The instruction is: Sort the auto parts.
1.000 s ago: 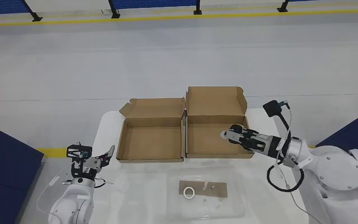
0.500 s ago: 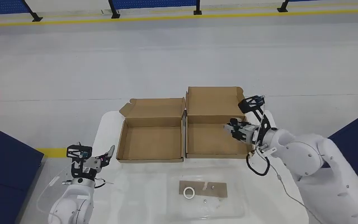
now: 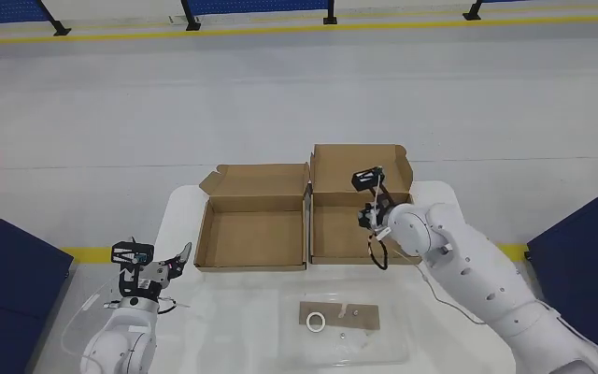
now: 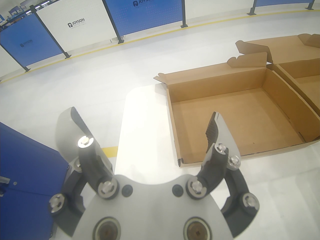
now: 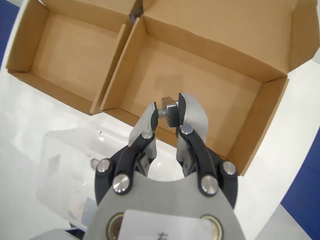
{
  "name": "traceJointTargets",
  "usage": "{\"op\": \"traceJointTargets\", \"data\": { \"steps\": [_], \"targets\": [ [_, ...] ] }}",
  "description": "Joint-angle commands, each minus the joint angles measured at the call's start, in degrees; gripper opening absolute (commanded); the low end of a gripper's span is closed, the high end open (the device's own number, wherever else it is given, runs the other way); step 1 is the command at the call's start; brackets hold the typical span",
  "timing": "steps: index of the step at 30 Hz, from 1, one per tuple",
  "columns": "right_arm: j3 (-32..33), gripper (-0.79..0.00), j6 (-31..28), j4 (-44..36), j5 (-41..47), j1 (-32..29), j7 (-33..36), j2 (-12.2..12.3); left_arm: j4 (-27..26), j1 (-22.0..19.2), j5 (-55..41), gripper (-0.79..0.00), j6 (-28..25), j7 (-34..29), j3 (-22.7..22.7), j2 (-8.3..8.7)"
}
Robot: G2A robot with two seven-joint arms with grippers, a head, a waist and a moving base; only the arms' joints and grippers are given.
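Pale factory floor, crossed by a yellow line (image 3: pixel 280 30) along the top of the frame, surrounds a white surface (image 3: pixel 234 299) in the top view. 2 open cardboard boxes stand side by side at the middle of the frame, the left box (image 3: pixel 250 238) and the right box (image 3: pixel 336 238) touching along their inner walls, with lids folded back toward the top of the frame.

Right of centre, the right gripper (image 5: pixel 167 106) hangs over the right box. Its fingers are drawn close together on a small metal part (image 5: pixel 170 113) — a short bolt carrying a square block — pinched between the 2 pads and held in the air above the box's brown floor.

At the lower left of the top view, the left gripper (image 4: pixel 143 113) sits off the surface's left edge, its right finger close to the left box. Its fingers are spread wide and hold nothing.

Bottom centre, a clear plastic tray (image 3: pixel 383 348) lies on the surface in front of the boxes. A brown cardboard strip (image 3: pixel 360 316) rests in it, with a white ring (image 3: pixel 317 323) on the strip's left end.

Blue and white partition panels (image 4: pixel 140 3) line the hall in the left wrist view.
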Motion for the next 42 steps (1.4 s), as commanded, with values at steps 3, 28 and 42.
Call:
{"op": "traceJointTargets", "data": {
  "steps": [3, 28, 42],
  "targets": [
    [-3.0, -0.785, -0.8, 6.1, 0.4, 1.9, -0.7, -1.6, 0.0, 0.0, 0.0, 0.0, 0.0, 0.0, 0.0, 0.0],
    [-7.4, -0.785, 16.1, 12.7, -12.6, 4.0, 5.9, -4.6, 0.0, 0.0, 0.0, 0.0, 0.0, 0.0, 0.0, 0.0],
    [-8.2, -0.785, 16.4, 19.0, -10.7, 4.9, 3.3, -6.9, 0.0, 0.0, 0.0, 0.0, 0.0, 0.0, 0.0, 0.0]
  ]
}}
